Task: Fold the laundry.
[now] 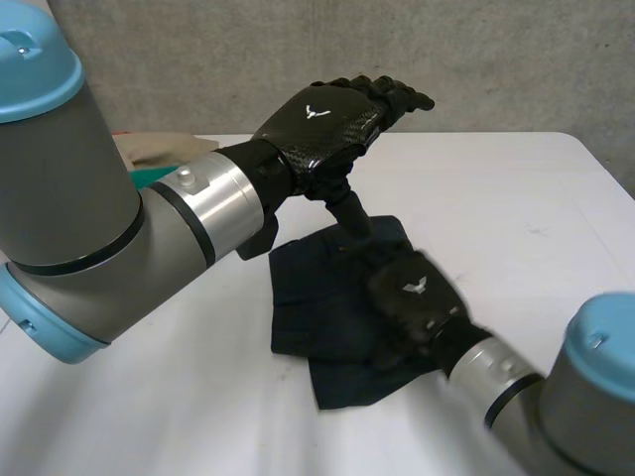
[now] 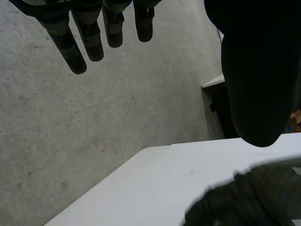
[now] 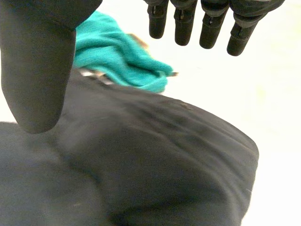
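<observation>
A dark navy garment lies folded in the middle of the white table. My left hand is raised above the garment's far edge, open, fingers straight and holding nothing; its thumb points down toward the cloth. My right hand hovers low over the garment's right part, palm down. In the right wrist view its fingers are straight and apart from the thumb, and the dark garment spreads under the palm. A dark edge of the garment lies below the left thumb.
A teal cloth lies beyond the garment, past my right fingertips; it shows behind my left forearm as teal cloth with a beige cloth beside it. The table's far edge drops to concrete floor.
</observation>
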Robot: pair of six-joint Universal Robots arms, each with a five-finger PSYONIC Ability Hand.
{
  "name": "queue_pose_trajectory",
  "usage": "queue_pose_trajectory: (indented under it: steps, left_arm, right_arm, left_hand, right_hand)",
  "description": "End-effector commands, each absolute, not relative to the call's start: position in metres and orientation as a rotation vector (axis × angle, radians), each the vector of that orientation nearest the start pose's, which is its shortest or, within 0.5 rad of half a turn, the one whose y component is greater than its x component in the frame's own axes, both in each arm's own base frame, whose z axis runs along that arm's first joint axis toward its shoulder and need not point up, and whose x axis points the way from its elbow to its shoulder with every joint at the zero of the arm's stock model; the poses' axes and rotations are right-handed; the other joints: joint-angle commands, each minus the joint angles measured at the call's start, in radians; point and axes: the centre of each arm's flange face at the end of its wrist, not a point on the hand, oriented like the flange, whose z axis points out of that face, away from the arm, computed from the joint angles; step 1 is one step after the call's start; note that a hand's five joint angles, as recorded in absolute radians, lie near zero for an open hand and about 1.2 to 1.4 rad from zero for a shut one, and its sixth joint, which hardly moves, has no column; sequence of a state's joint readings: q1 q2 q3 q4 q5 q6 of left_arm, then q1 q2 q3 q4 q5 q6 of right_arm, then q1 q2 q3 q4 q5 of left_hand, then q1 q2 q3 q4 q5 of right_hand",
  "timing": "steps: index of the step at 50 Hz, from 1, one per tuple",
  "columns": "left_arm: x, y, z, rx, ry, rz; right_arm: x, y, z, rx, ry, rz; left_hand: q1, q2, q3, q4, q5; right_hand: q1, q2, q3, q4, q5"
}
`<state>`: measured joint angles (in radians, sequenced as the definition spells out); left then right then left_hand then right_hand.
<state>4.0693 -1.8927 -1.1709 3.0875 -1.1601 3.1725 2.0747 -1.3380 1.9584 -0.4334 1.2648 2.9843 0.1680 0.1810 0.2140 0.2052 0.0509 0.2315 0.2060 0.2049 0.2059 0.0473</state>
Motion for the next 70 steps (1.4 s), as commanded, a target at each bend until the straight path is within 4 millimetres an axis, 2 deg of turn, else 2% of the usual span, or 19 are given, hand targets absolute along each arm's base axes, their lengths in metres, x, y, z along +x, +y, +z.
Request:
queue_pose_trajectory:
  steps: [1,5,15,20,28,38,42,46,50,51,54,55,57,58,61,62,65,66,70]
  left_arm:
    - [-0.360,-0.202,0.317,-0.942,-1.545,1.625]
    - [-0.362,-0.201,0.317,-0.945,-1.541,1.621]
    - [-0.364,-0.200,0.311,-0.951,-1.552,1.604]
    - [-0.364,-0.201,0.309,-0.949,-1.557,1.600]
    - [-0.363,-0.204,0.307,-0.944,-1.564,1.604]
    - [-0.362,-0.204,0.304,-0.934,-1.572,1.593]
    - [-0.362,-0.204,0.303,-0.932,-1.573,1.589]
    - [-0.361,-0.204,0.304,-0.930,-1.571,1.595]
    - [-0.360,-0.205,0.307,-0.924,-1.563,1.608]
    - [-0.360,-0.205,0.308,-0.921,-1.558,1.612]
    - [-0.360,-0.206,0.311,-0.915,-1.543,1.623]
    - [-0.361,-0.206,0.313,-0.911,-1.534,1.627]
    - [-0.361,-0.207,0.315,-0.903,-1.526,1.633]
    - [-0.361,-0.207,0.316,-0.896,-1.521,1.632]
    - [-0.362,-0.207,0.316,-0.890,-1.519,1.628]
    - [-0.362,-0.206,0.316,-0.884,-1.520,1.624]
    - [-0.363,-0.204,0.317,-0.880,-1.518,1.618]
    - [-0.363,-0.204,0.317,-0.881,-1.517,1.617]
    - [-0.364,-0.201,0.318,-0.885,-1.511,1.614]
  right_arm:
    - [0.245,-0.230,0.186,-0.482,2.062,-1.605]
    - [0.228,-0.239,0.171,-0.309,2.185,-1.457]
    - [0.221,-0.238,0.131,-0.257,2.296,-1.298]
    - [0.228,-0.237,0.121,-0.291,2.262,-1.303]
    - [0.245,-0.239,0.120,-0.341,2.205,-1.339]
    - [0.263,-0.242,0.106,-0.373,2.228,-1.334]
    - [0.264,-0.252,0.107,-0.350,2.226,-1.372]
    - [0.252,-0.280,0.124,-0.258,2.186,-1.506]
    - [0.238,-0.317,0.142,-0.158,2.106,-1.648]
    - [0.231,-0.334,0.147,-0.121,2.085,-1.691]
    - [0.219,-0.360,0.152,-0.057,2.069,-1.748]
    - [0.206,-0.381,0.154,0.008,2.066,-1.790]
    - [0.194,-0.402,0.155,0.076,2.067,-1.832]
    - [0.180,-0.422,0.155,0.156,2.076,-1.878]
    - [0.156,-0.451,0.156,0.284,2.089,-1.951]
    - [0.140,-0.469,0.154,0.365,2.099,-1.999]
    - [0.112,-0.493,0.151,0.488,2.109,-2.069]
    - [0.093,-0.506,0.147,0.561,2.122,-2.100]
    - [0.062,-0.528,0.138,0.679,2.126,-2.155]
  left_hand:
    - [0.007,-0.006,-0.039,-0.031,-0.051]
    - [0.007,-0.006,-0.039,-0.031,-0.051]
    - [0.007,-0.006,-0.039,-0.031,-0.051]
    - [0.007,-0.006,-0.039,-0.031,-0.051]
    - [0.007,-0.006,-0.039,-0.031,-0.051]
    - [0.007,-0.006,-0.039,-0.031,-0.051]
    - [0.007,-0.006,-0.039,-0.031,-0.051]
    - [0.007,-0.006,-0.039,-0.031,-0.051]
    - [0.007,-0.006,-0.039,-0.031,-0.051]
    - [0.007,-0.006,-0.039,-0.031,-0.051]
    - [0.007,-0.006,-0.039,-0.031,-0.051]
    - [0.007,-0.006,-0.039,-0.031,-0.051]
    - [0.007,-0.006,-0.039,-0.031,-0.051]
    - [0.007,-0.006,-0.039,-0.031,-0.051]
    - [0.007,-0.006,-0.039,-0.031,-0.051]
    - [0.007,-0.006,-0.039,-0.031,-0.051]
    - [0.007,-0.006,-0.039,-0.031,-0.051]
    - [0.007,-0.006,-0.039,-0.031,-0.051]
    - [0.007,-0.006,-0.039,-0.031,-0.051]
  right_hand:
    - [-0.057,-0.031,-0.030,-0.031,-0.047]
    - [-0.057,-0.031,-0.030,-0.031,-0.047]
    - [-0.057,-0.031,-0.030,-0.031,-0.047]
    - [-0.057,-0.031,-0.030,-0.031,-0.047]
    - [-0.057,-0.031,-0.030,-0.031,-0.047]
    - [-0.057,-0.031,-0.030,-0.031,-0.047]
    - [1.162,1.187,1.189,1.188,1.172]
    - [1.165,1.190,1.191,1.190,1.174]
    - [1.165,1.190,1.191,1.190,1.174]
    - [1.165,1.190,1.191,1.190,1.174]
    - [1.165,1.190,1.191,1.190,1.174]
    - [1.165,1.190,1.191,1.190,1.174]
    - [1.165,1.190,1.191,1.190,1.174]
    - [1.165,1.190,1.191,1.190,1.174]
    - [1.165,1.190,1.191,1.190,1.174]
    - [1.165,1.190,1.191,1.190,1.174]
    - [1.165,1.190,1.191,1.190,1.174]
    - [1.165,1.190,1.191,1.190,1.174]
    - [1.165,1.190,1.191,1.190,1.174]
